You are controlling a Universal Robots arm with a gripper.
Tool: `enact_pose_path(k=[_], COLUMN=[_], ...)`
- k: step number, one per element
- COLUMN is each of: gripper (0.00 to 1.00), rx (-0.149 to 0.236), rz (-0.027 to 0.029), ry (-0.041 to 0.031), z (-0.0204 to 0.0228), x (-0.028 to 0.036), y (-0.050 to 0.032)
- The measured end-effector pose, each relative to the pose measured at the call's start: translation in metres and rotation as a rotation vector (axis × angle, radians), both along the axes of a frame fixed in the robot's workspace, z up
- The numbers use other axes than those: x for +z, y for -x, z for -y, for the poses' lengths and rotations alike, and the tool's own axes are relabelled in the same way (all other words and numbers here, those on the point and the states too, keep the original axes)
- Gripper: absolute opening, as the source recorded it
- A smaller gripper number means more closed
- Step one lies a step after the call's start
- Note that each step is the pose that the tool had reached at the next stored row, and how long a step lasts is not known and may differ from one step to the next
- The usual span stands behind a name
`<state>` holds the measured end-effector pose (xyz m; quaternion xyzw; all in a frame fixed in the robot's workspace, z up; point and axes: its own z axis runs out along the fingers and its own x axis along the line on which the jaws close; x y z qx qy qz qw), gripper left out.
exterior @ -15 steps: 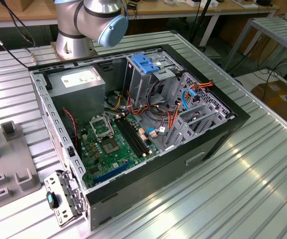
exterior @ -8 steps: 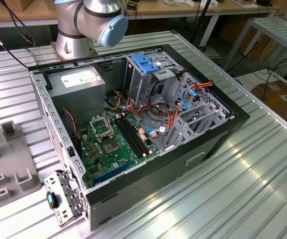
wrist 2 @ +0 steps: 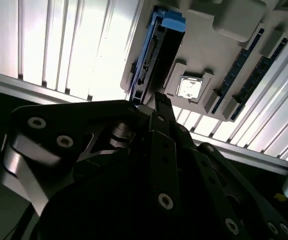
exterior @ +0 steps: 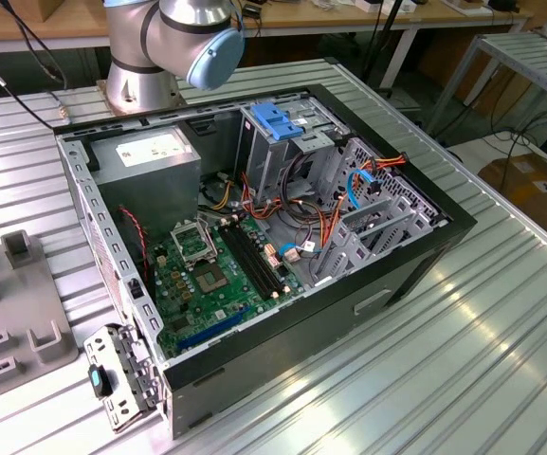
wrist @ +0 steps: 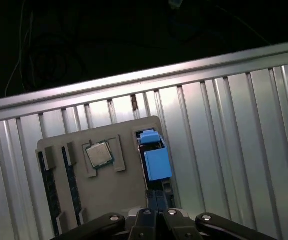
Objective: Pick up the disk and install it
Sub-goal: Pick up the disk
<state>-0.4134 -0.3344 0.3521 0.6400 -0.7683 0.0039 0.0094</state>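
The disk (wrist: 156, 162) stands on its edge in a slot of a grey holder tray (wrist: 114, 190), with its blue plastic frame uppermost. In the second wrist view the disk (wrist 2: 153, 55) shows its dark side and connector edge, in the same tray (wrist 2: 208, 50). My gripper (wrist: 157, 215) sits right over the near end of the disk, in line with its thin edge. Its black body (wrist 2: 158, 107) reaches to that same end. It does not grip the disk.
A processor chip (wrist: 99, 155) and two memory sticks (wrist: 49, 185) lie in the tray beside the disk. An open computer case (exterior: 406, 275) lies on the ribbed metal table, with a metal drive cage topped by a blue latch (exterior: 282, 121) and a grey power supply (exterior: 150, 156). The arm's base (exterior: 159, 47) stands behind it.
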Motion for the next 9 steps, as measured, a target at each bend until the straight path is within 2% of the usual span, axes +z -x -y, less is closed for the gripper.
enact_pose_path(k=[3, 5, 7, 9], gripper=[0.11, 0.11, 0.11, 0.11], rx=[0.049, 0.098, 0.117, 0.119], rz=[0.0001, 0.0006, 0.0009, 0.0009], ry=[-0.0003, -0.0017, -0.0021, -0.0020], z=[0.0000, 0.0000, 0.0000, 0.0000], x=[0.0001, 0.0001, 0.0000, 0.0000], y=[0.0000, 0.0000, 0.0000, 0.0000])
